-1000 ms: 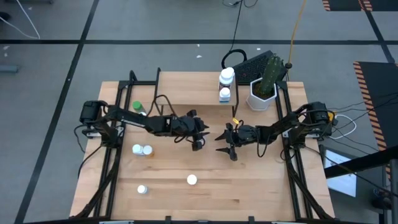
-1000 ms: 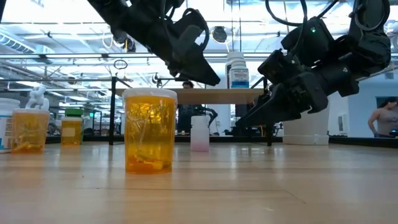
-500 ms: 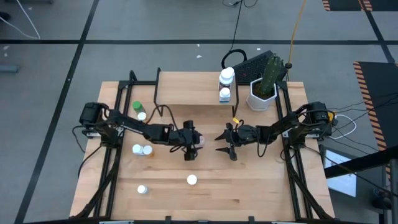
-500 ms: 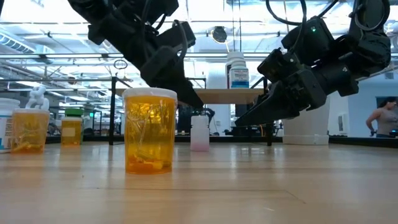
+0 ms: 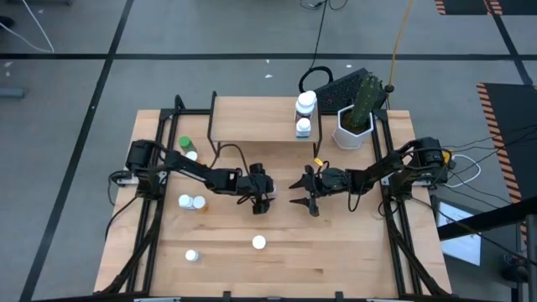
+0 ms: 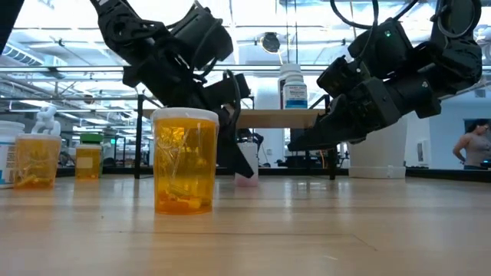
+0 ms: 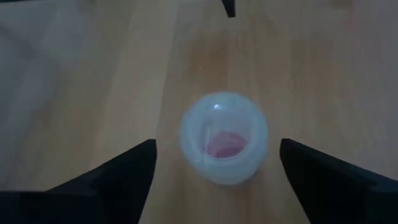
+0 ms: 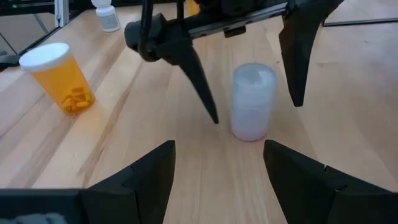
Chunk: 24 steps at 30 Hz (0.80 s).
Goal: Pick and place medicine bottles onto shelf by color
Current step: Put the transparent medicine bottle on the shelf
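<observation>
From above, the left gripper hangs over the middle of the worktop, straddling a small clear bottle that its own body mostly hides in this view, while the right gripper waits just beside it, fingers apart and holding nothing. The shelf stands at the far edge with two white bottles at its right end; a green-capped bottle, a pair of white-capped bottles and two more caps nearer the front remain on the worktop. At table height, an orange bottle stands in the foreground and the left gripper's fingers reach down beside the clear bottle behind it. The left wrist view looks straight down on that bottle, upright and open-mouthed, with a finger wide on each side and no contact. The right wrist view confirms it: the clear bottle stands between the two spread fingers, an orange bottle well apart. The risk, as I judge it, is that a light, uncapped bottle tips or skids if one finger meets it first, and the right gripper is close enough to be struck on the lift.
</observation>
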Available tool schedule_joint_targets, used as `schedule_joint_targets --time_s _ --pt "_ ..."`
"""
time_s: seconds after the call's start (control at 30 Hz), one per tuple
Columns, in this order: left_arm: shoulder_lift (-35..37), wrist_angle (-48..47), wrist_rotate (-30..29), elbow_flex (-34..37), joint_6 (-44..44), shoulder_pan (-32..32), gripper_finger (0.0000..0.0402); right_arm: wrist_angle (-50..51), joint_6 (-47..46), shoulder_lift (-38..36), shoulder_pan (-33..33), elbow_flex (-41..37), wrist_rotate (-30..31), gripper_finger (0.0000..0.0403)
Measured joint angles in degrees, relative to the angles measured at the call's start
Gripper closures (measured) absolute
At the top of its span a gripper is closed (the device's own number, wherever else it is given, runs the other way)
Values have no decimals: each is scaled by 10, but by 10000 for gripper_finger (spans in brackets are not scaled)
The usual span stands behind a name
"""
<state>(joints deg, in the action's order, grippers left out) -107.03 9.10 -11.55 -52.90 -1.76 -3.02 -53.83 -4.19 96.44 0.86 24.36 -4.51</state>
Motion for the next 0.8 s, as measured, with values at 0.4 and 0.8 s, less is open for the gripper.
schedule_joint_targets --time_s 0.4,0.8 --pt "21 4 98 0 -5 17 176 10 3 0 0 0 0 165" --pt "21 -3 98 0 -9 25 207 10 2 0 0 0 0 165"
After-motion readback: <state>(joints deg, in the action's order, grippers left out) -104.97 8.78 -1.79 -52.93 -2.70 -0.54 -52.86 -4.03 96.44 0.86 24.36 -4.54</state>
